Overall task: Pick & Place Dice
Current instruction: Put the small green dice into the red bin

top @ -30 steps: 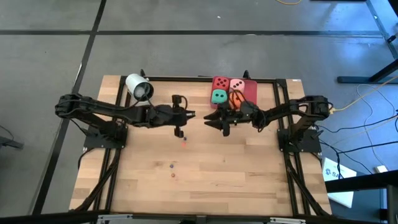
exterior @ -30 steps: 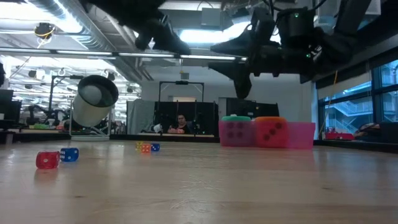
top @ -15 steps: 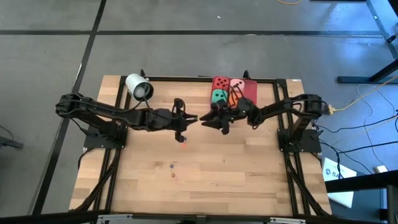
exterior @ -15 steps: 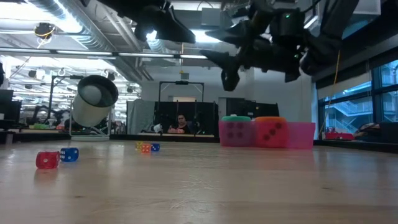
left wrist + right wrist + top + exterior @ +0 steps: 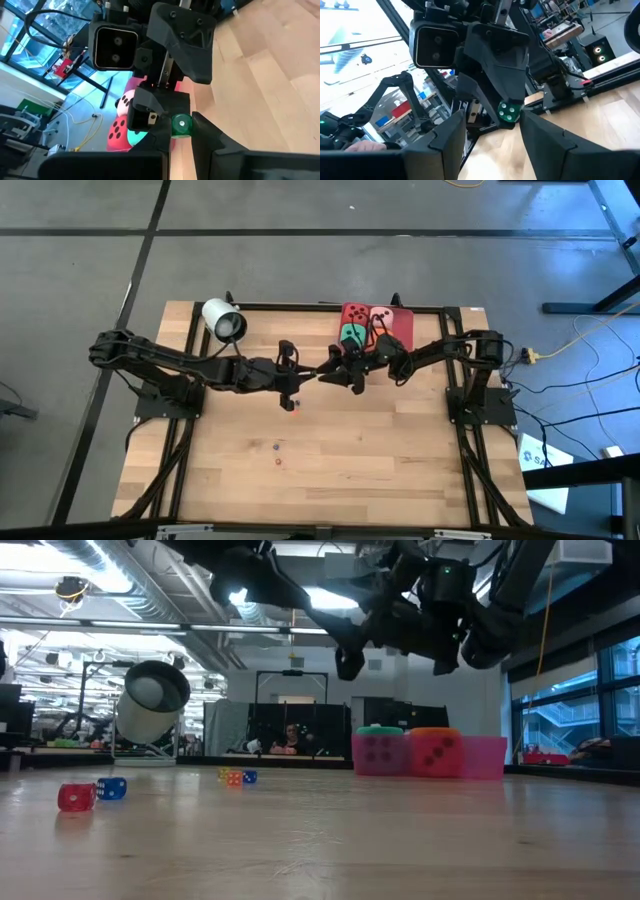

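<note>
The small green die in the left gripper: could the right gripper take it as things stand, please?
Probably yes: the right gripper is open and faces the left gripper in mid-air, with the small green die right at its fingers and nothing between.

Lab room w/ grey floor, seen beyond a wooden table

Ceiling pipes [image 5: 120,585] and strip lights [image 5: 330,595] are seen overhead; windows [image 5: 560,710] at one side; a seated person [image 5: 291,740] is visible bkgd; cables [image 5: 585,340] lie on grey floor [image 5: 300,265].
</note>
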Motion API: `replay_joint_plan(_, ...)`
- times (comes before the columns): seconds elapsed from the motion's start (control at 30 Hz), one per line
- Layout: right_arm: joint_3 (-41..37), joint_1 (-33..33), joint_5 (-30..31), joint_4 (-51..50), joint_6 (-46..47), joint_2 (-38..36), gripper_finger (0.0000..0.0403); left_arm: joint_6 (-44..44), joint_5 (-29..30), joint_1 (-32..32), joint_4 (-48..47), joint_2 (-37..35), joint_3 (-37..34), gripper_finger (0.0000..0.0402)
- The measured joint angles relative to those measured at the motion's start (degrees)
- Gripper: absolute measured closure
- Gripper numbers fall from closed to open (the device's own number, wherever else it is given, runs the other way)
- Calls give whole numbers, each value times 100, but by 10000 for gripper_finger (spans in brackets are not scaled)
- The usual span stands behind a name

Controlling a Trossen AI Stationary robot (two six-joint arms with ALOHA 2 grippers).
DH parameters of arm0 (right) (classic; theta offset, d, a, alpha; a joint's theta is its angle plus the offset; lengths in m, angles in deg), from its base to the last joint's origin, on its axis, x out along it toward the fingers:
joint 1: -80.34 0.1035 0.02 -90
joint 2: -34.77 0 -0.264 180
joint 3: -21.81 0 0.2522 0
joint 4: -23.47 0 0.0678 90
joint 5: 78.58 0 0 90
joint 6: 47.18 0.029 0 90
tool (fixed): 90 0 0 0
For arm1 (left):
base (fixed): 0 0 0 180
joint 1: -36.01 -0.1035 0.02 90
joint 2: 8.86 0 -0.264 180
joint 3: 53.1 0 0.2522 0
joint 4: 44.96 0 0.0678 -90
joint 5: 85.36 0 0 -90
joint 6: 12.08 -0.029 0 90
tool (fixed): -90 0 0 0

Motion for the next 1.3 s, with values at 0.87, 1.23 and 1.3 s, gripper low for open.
replay_joint_plan(0.87, 407, 43, 340, -718, -109, -5, 215, -56, -5, 2, 61, 13, -9, 373)
replay_joint_plan(1.23, 411, 55, 284, -882, -179, -7, 215, -58, 131, 2, 7, 13, -9, 373)
replay_joint_plan(1.3, 411, 55, 284, -882, -180, -7, 219, -58, 127, 2, 4, 13, -9, 373)
